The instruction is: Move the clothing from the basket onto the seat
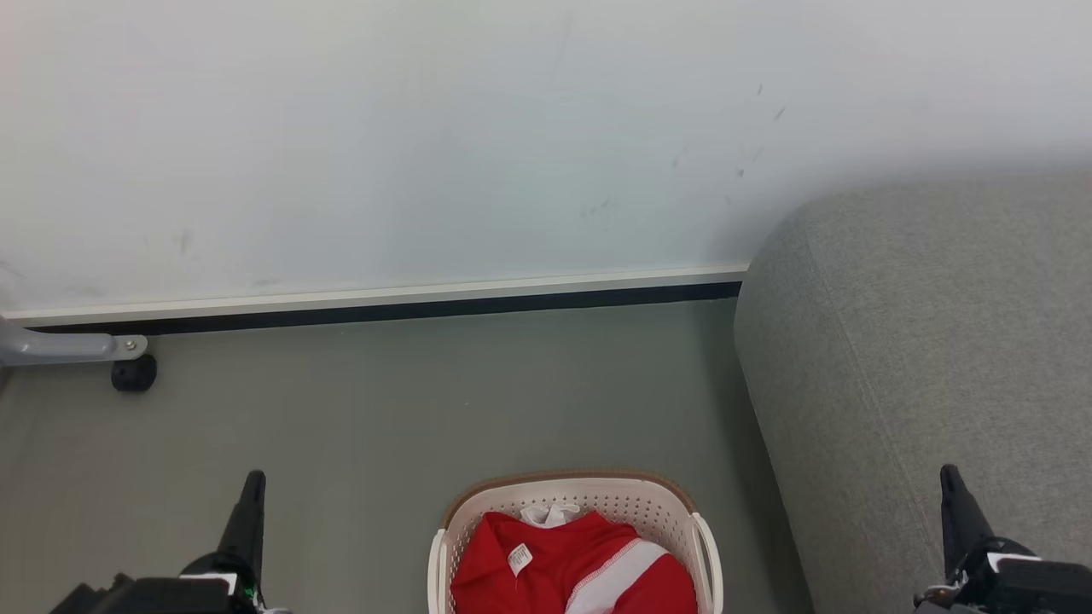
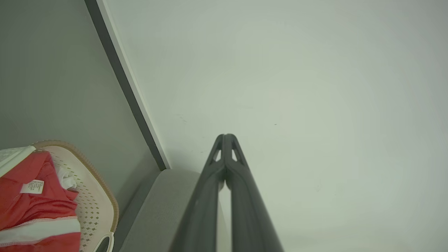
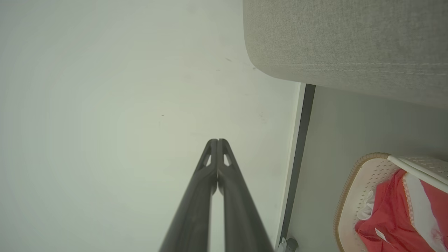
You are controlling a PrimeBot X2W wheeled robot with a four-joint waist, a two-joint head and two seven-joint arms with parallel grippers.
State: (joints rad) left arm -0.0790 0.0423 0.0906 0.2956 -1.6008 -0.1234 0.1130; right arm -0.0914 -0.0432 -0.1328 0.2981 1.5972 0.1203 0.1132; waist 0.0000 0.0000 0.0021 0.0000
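With fingers pressed tip to tip and holding nothing, the left gripper (image 1: 252, 488) and right gripper (image 1: 950, 483) look parked before a first reach, the clothing (image 1: 570, 564) heaped in the basket (image 1: 565, 480) between them, the seat (image 1: 921, 358) beneath the right fingers.

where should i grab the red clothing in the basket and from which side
Pinch the bunched fold of the clothing beside the white neck label, coming straight down from above. The basket walls ring it, blocking side approaches; only the top is open. Probably use the right gripper, on the seat side; it is shut, so open it first.
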